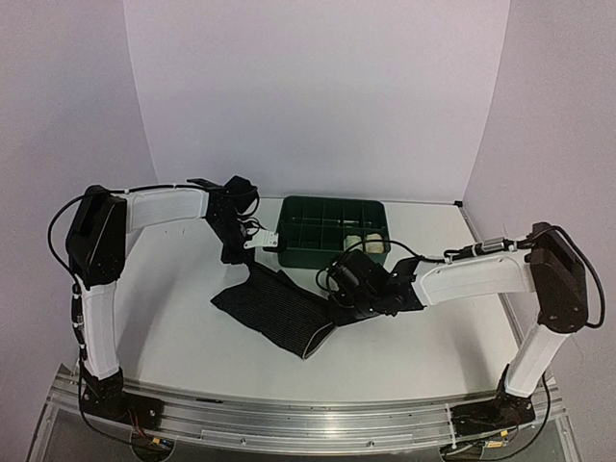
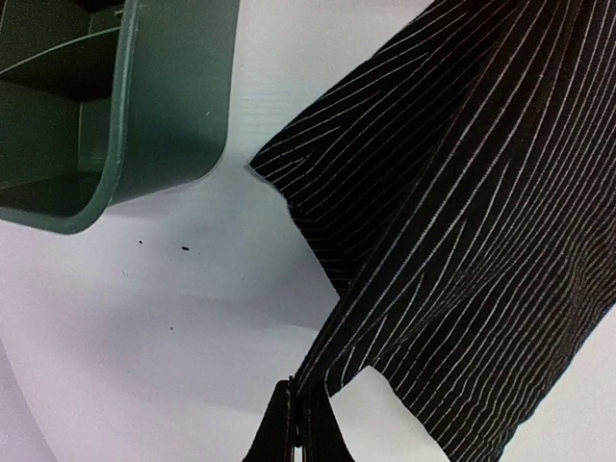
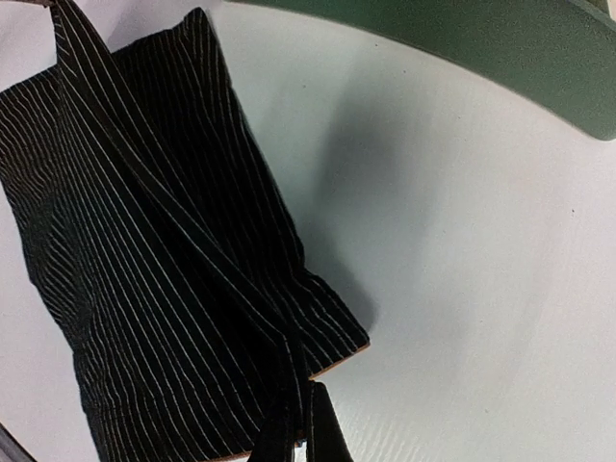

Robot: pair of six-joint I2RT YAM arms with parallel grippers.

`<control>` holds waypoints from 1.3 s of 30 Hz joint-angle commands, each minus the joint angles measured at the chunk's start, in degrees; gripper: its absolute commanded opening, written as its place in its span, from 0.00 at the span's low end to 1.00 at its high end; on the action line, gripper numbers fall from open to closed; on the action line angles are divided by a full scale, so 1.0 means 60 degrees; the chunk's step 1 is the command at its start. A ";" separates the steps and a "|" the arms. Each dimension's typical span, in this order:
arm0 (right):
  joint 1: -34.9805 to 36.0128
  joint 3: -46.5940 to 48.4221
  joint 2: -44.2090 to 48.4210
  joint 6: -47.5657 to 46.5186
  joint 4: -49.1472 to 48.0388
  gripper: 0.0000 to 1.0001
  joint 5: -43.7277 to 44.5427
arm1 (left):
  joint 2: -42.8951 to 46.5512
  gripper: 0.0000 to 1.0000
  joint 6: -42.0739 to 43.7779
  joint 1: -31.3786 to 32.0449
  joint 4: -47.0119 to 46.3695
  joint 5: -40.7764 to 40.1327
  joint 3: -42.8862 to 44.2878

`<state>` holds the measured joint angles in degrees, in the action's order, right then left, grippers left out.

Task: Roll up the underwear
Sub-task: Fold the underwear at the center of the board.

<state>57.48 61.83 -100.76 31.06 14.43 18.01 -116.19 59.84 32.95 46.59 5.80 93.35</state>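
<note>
The top external camera sits high behind the left arm (image 1: 94,289) and right arm (image 1: 481,277), looking down and forward over the whole white table (image 1: 183,322). Each wrist camera looks along its own fingers (image 2: 281,435) from close above the tabletop. All three views share the black pinstriped underwear (image 1: 274,308) and the green divided tray (image 1: 318,258).

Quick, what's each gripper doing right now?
Left gripper: shut on the black striped underwear.
Right gripper: shut on it too.
</note>
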 commanded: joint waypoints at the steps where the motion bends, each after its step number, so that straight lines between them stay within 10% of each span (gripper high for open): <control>1: -0.0329 0.0229 -0.0557 -0.0680 0.0554 0.00 -0.0091 | -0.0523 0.00 -0.0165 -0.0036 -0.0746 -0.0871 0.0115; 19: -0.0702 0.0380 -0.1329 -0.1192 0.0071 0.01 0.0227 | -0.0934 0.02 -0.1014 -0.0041 -0.2950 -0.1379 -0.0653; 24: -0.0717 0.0687 -0.1312 -0.1442 0.0085 0.27 0.0522 | -0.0706 0.44 -0.1590 -0.0042 -0.3548 -0.1118 -0.0834; 28: -0.0709 0.1009 -0.0925 -0.1628 0.0179 0.41 0.0606 | -0.0327 0.56 -0.2069 -0.0059 -0.3743 -0.1048 -0.0844; 35: -0.0583 0.1614 -0.0242 -0.1942 0.0924 0.42 0.0630 | 0.0903 0.56 -0.3015 -0.0155 -0.2985 -0.0383 -0.0776; 39: -0.0402 0.1730 -0.0454 -0.2121 0.0950 0.16 -0.0990 | 0.1962 0.48 -0.3398 -0.0072 -0.2523 0.0567 -0.1860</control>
<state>53.76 69.84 -104.64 19.98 18.29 20.28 -113.50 43.81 32.18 28.22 2.92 87.27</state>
